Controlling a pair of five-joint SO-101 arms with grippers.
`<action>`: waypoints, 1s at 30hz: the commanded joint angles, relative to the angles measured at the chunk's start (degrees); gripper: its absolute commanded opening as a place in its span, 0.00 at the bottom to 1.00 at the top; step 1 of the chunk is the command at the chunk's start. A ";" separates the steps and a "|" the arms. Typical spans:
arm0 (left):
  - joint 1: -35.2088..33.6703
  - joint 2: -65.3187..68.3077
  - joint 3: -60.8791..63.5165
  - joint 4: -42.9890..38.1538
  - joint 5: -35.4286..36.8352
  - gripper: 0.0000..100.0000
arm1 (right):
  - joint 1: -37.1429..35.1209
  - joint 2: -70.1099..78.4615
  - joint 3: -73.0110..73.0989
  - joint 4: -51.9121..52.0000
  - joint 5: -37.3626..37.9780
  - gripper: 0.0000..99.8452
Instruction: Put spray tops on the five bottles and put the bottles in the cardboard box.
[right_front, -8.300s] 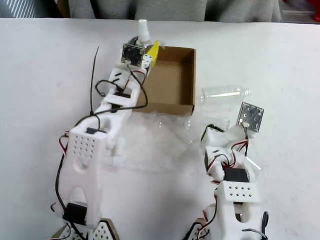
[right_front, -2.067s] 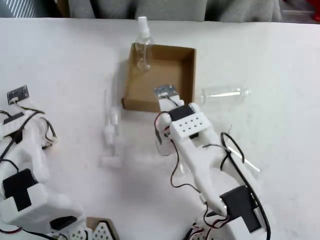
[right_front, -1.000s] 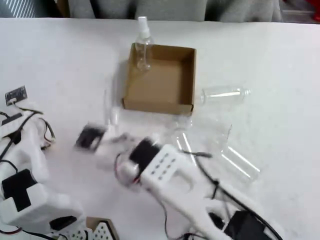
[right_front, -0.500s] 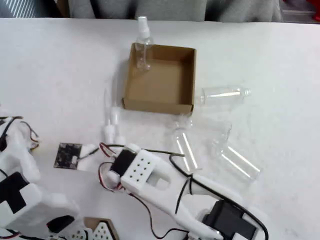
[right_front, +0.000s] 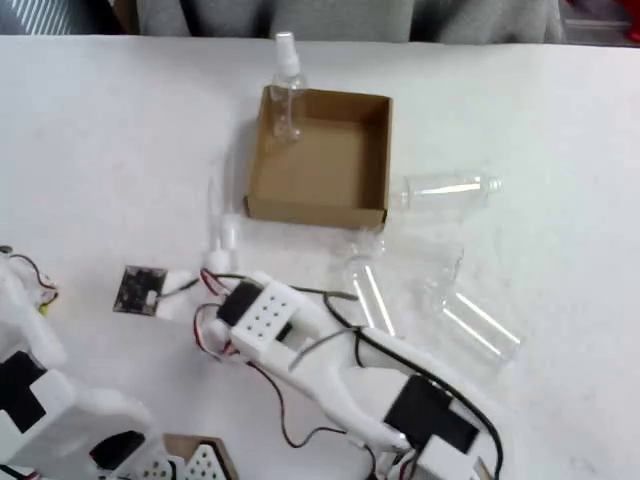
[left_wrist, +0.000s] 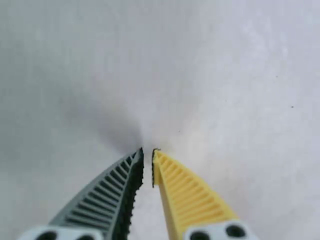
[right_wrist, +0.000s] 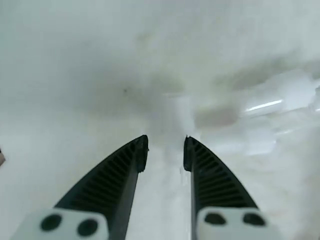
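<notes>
A cardboard box (right_front: 375, 150) stands at the table's middle back. One clear bottle with a spray top (right_front: 286, 95) stands upright in its far left corner. Four uncapped clear bottles lie on the table: one (right_front: 450, 190) right of the box, three (right_front: 370, 292) (right_front: 482, 322) in front of it. Loose white spray tops (right_front: 220, 248) lie left of the box's front corner. My right arm (right_front: 265, 315) stretches across to the left front; its gripper (right_wrist: 165, 150) is open over a spray top (right_wrist: 292, 90), with more off to one side. My left gripper (left_wrist: 148, 152) is shut and holds nothing.
The left arm's base (right_front: 30, 385) sits at the front left edge. The white table (right_front: 100, 130) is bare at the back left and the far right. A third clear bottle (right_front: 420, 260) lies by the other two front bottles.
The right arm swung from the box's front edge down to the left front, then edged toward the spray tops. The left arm drew back to the left edge.
</notes>
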 joint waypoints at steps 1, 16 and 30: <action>-0.40 -0.48 -2.64 -1.05 0.26 0.06 | 0.66 3.56 -4.04 0.84 3.96 0.09; -0.31 -0.48 -2.46 -1.05 0.18 0.06 | 1.54 5.41 -4.84 1.19 4.48 0.09; -0.31 -0.57 -2.46 -0.97 0.18 0.06 | 0.13 9.89 -6.24 3.30 4.48 0.16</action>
